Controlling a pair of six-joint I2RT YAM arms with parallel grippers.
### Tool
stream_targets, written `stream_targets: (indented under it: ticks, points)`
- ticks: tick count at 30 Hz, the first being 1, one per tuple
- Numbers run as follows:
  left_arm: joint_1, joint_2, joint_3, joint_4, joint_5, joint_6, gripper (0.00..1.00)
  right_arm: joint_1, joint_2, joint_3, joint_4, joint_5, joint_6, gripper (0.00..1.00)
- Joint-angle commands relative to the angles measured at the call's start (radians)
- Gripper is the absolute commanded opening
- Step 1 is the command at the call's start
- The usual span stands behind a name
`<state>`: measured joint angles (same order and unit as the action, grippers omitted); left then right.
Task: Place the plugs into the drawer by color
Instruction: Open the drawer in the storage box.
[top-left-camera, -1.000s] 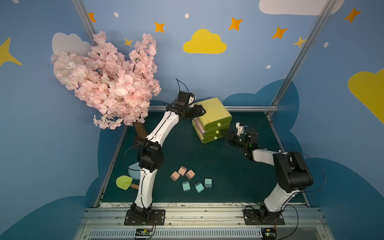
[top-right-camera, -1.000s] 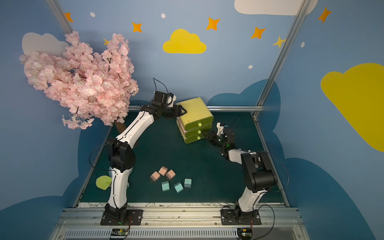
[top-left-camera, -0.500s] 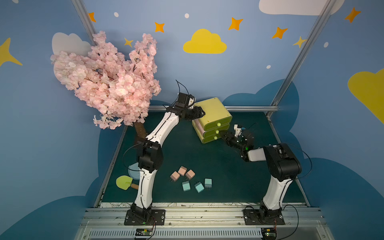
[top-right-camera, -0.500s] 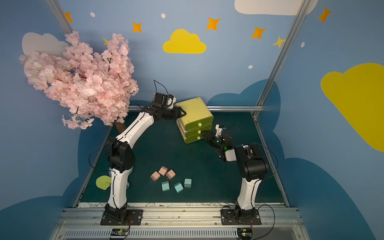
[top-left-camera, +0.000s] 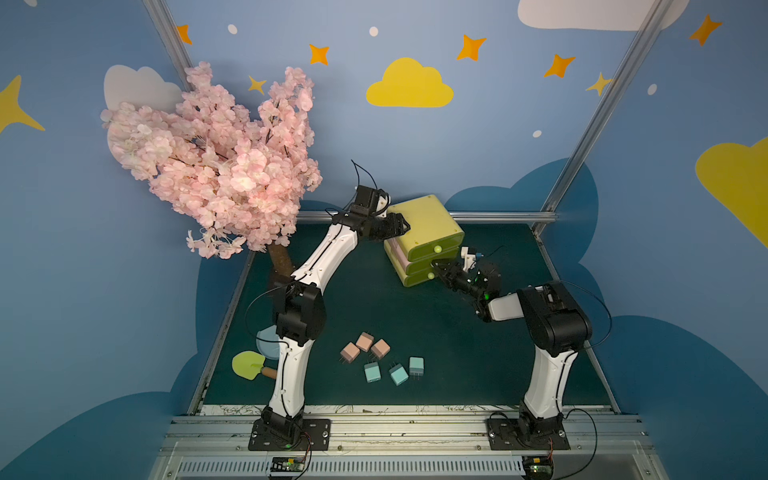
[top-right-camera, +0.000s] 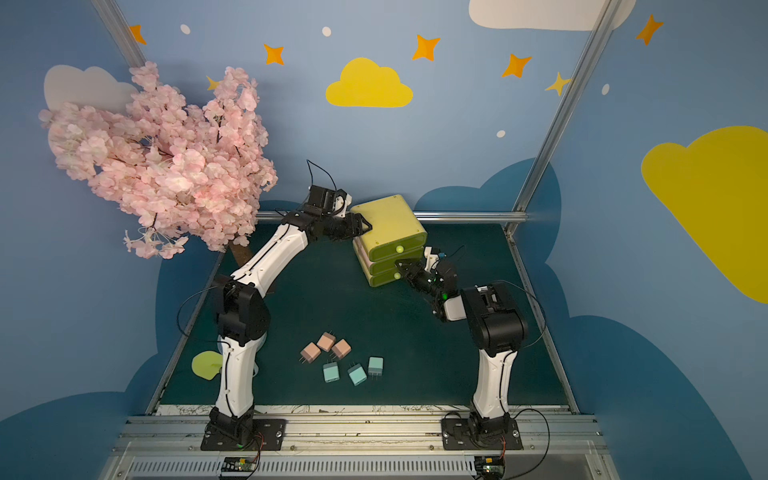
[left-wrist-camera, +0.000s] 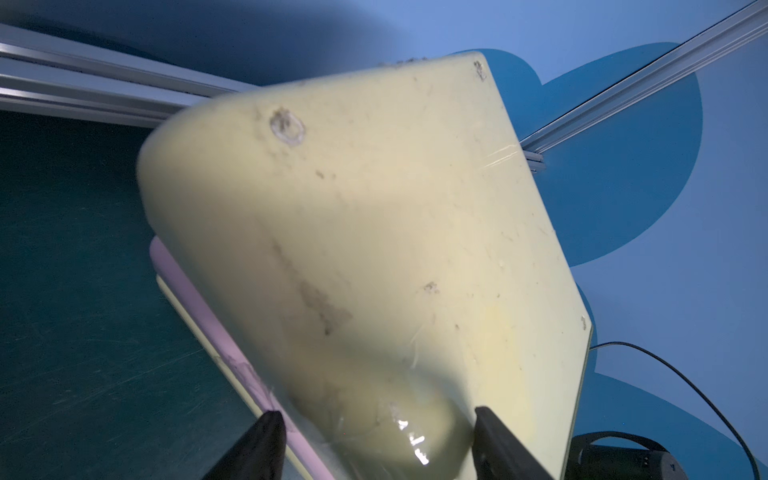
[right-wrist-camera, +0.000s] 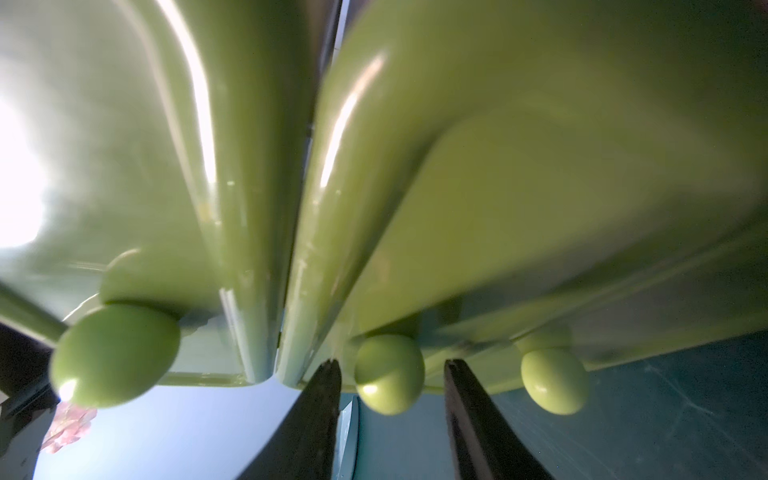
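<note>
The yellow-green drawer box (top-left-camera: 424, 224) stands at the back of the dark green bench (top-left-camera: 374, 303), and its top part sits a bit crooked on the two parts below. The left hand (top-left-camera: 401, 227) is at the left side edge of the top, about midway along it. In the left wrist view, this hand (left-wrist-camera: 374, 415) is wide open at that edge, well away from the round corner, and pinches nothing.

The right hand (top-left-camera: 438, 266) is low at the front of the drawer box. In the right wrist view, its two fingers (right-wrist-camera: 324, 407) stand on both sides of the middle knob (right-wrist-camera: 388, 374). They are very near it, with a thin gap on each side, so the hand is a little open and not squeezing.

Six plugs lie near the front of the bench, well apart from both hands: three pink plugs (top-left-camera: 365, 341) in a bunch and three blue plugs (top-left-camera: 398, 374) in a row just in front of them.
</note>
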<state>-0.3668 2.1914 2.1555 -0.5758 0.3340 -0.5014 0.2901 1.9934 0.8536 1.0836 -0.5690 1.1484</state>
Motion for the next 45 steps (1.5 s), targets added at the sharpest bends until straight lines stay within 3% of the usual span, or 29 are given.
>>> stream_targets:
  ticks: [1, 21, 35, 45]
  points:
    - [0.006, -0.038, -0.016, -0.019, -0.011, 0.014, 0.72, 0.007, 0.027, 0.030, 0.047, -0.005, 0.017, 0.43]
    - [0.013, -0.035, -0.025, -0.016, -0.015, 0.019, 0.72, 0.000, -0.006, 0.010, 0.027, 0.001, -0.012, 0.17]
    - [0.017, -0.023, -0.020, -0.022, -0.013, 0.018, 0.72, 0.021, -0.140, -0.032, -0.118, 0.050, -0.049, 0.10]
    - [0.017, -0.025, -0.020, -0.022, -0.012, 0.015, 0.72, 0.050, -0.312, -0.149, -0.272, 0.103, -0.134, 0.09]
